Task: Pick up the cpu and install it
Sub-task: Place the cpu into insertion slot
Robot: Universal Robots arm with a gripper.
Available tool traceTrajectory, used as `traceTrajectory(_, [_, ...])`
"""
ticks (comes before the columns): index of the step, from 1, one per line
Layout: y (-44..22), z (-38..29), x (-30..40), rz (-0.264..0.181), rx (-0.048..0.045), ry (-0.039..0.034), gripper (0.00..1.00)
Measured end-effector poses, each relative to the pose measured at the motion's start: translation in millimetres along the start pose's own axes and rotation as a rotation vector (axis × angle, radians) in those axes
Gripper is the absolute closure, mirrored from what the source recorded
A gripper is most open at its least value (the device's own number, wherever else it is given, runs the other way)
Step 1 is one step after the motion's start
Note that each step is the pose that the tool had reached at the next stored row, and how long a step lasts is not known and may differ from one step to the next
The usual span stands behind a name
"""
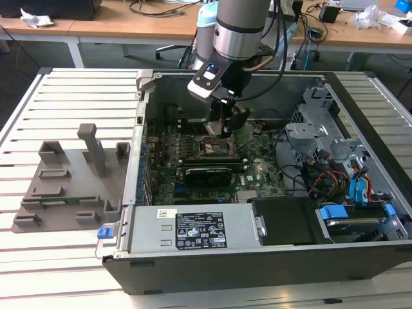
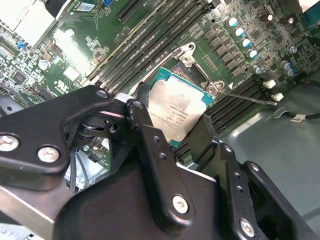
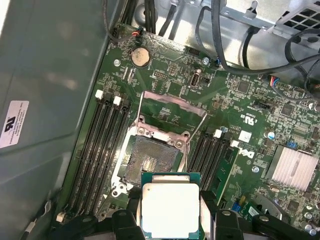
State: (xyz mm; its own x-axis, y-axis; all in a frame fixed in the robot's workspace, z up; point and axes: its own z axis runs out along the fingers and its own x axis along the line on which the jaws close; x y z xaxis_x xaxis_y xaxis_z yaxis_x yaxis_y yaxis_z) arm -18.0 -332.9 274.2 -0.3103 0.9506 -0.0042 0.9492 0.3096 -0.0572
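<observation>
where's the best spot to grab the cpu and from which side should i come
By two opposite edges, coming straight down over its flat silvery top, as the end effector grips the cpu now. The chip is thin, flat and square, so its edges are probably the only sound purchase, and its underside stays free to face the open socket.

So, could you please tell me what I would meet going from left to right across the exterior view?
grey fixture → case's left wall → hand gripping the cpu → metal drive cage. The white-labelled box overlaps the hand's span, so I left it out.
</observation>
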Motion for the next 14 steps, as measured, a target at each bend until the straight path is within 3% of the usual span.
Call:
traceTrajectory(8, [0.0,0.1,0.0,0.069,0.0003,0.0040,0.45])
traceTrajectory(14, [0.0,0.4,0.0,0.149,0.0007,0.0085,0.45])
